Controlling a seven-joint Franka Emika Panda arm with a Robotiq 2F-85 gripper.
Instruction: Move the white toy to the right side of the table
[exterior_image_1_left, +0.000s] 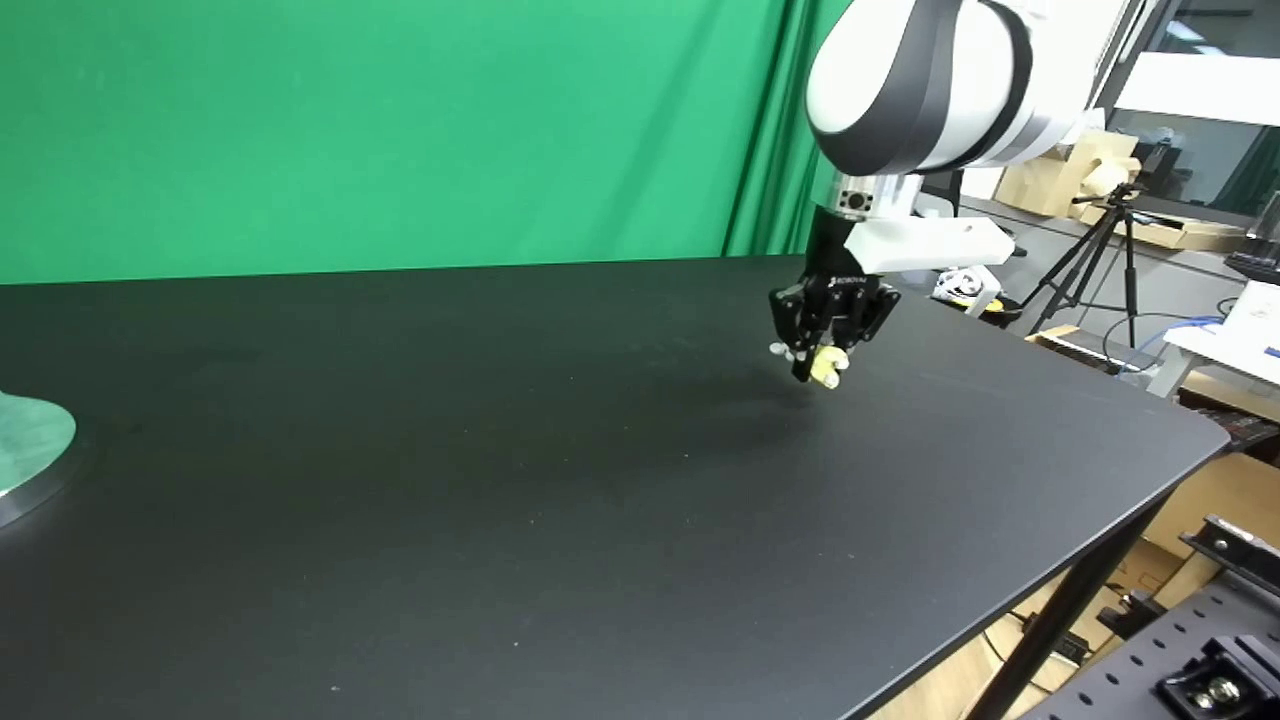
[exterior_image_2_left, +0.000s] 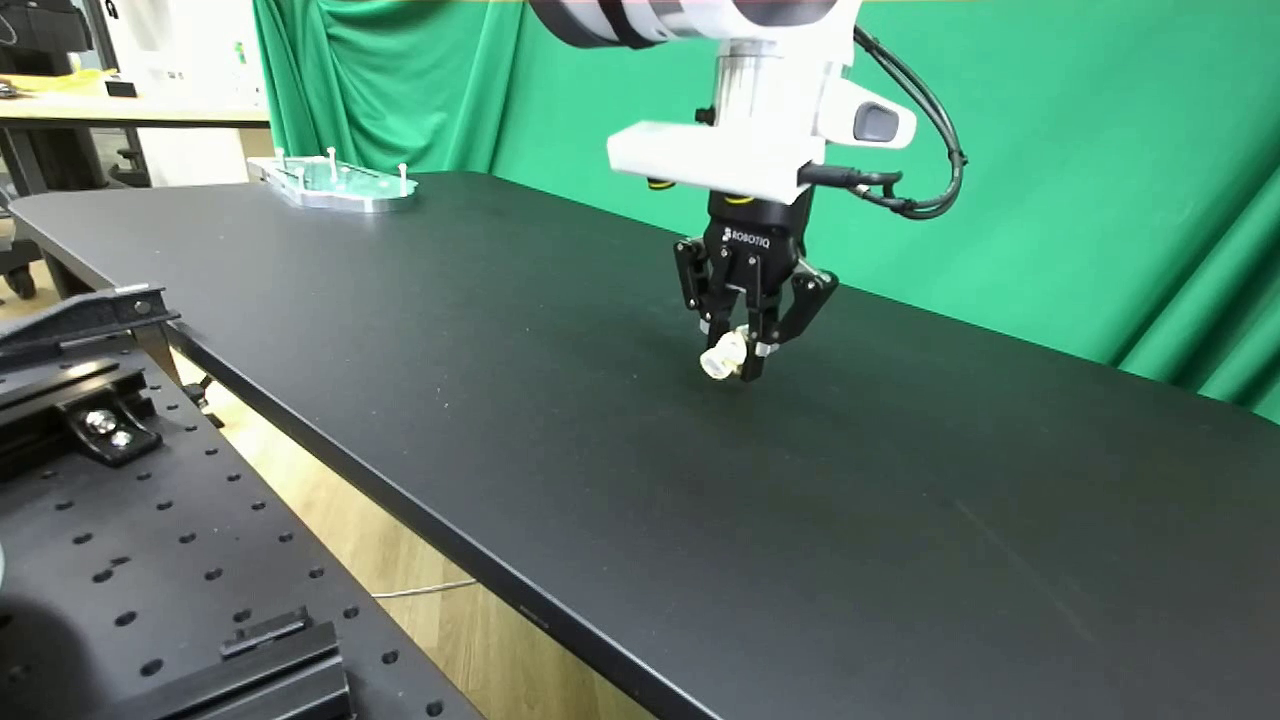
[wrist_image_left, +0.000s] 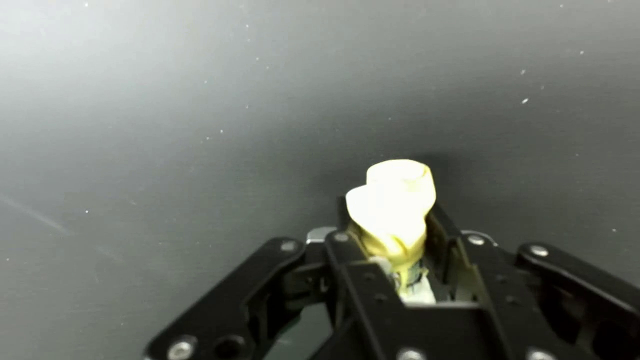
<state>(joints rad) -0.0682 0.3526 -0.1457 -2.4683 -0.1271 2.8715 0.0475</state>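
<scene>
The matte black table (exterior_image_1_left: 600, 560) has straight edges, with a dark leg (exterior_image_1_left: 1062, 600) below a rounded corner. In an exterior view, a pale green plate (exterior_image_2_left: 362, 186) with 4 upright pegs (exterior_image_2_left: 332, 164) lies by the far end edge, nearer the back corner. White specks (wrist_image_left: 525, 100) dot the table.

A bright green curtain (exterior_image_1_left: 400, 130) spans the far side in both exterior views, flat in parts, gathered into vertical folds (exterior_image_1_left: 795, 120) elsewhere. In an exterior view, glass panes (exterior_image_1_left: 1195, 155) at far right, divided by a white band (exterior_image_1_left: 1200, 87), catch streaks of light (exterior_image_1_left: 1186, 31) above cardboard boxes (exterior_image_1_left: 1035, 185), with a black tripod (exterior_image_1_left: 1114, 215) standing before them and a white side table (exterior_image_1_left: 1213, 346) nearer, at the right edge. In an exterior view, a pale wood-topped desk (exterior_image_2_left: 170, 110) stands at far left in front of a white panel (exterior_image_2_left: 190, 50), and light wood-plank flooring (exterior_image_2_left: 515, 640) shows at the near left.
</scene>
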